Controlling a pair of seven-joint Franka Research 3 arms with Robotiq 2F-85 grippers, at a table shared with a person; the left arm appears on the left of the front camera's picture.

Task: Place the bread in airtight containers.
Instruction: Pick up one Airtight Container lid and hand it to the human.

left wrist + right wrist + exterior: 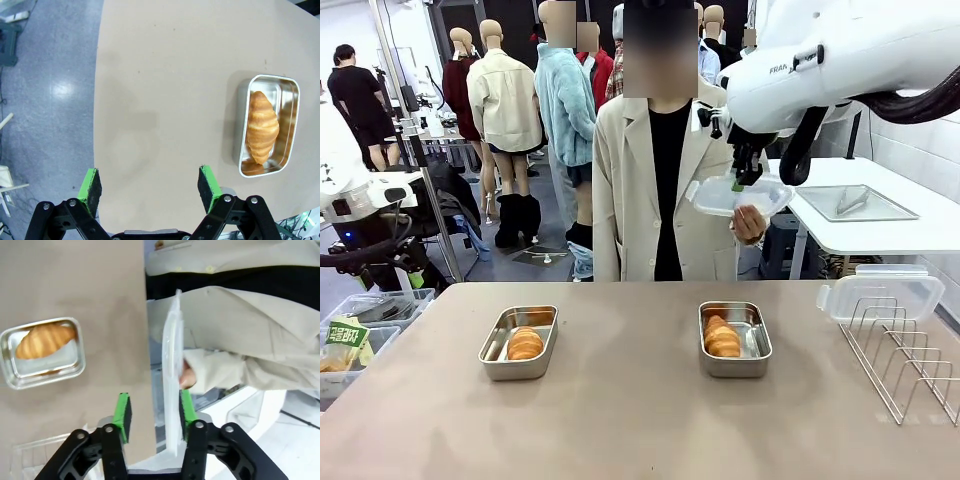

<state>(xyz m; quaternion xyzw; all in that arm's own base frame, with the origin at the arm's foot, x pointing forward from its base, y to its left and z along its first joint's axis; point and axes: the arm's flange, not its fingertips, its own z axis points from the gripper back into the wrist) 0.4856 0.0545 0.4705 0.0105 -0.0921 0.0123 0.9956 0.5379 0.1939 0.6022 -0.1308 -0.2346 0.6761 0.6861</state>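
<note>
front looks across table (620, 420); each wrist overlooks one tin (267, 125).

Wire rack (903, 358) partly off-frame

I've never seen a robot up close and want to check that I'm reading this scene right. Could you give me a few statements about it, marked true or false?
1. The left tin and the right tin each hold one roll. True.
2. Both tins have lids on. False: both are uncovered, and one clear lid sits at the far end of the wire rack.
3. The robot's left hand holds a roll. False: it is open above bare table.
4. The person's hand holds a second lid. True.
5. The robot's right hand is clamped shut on that lid. False: its jaws stand apart, with the lid between them.
</note>
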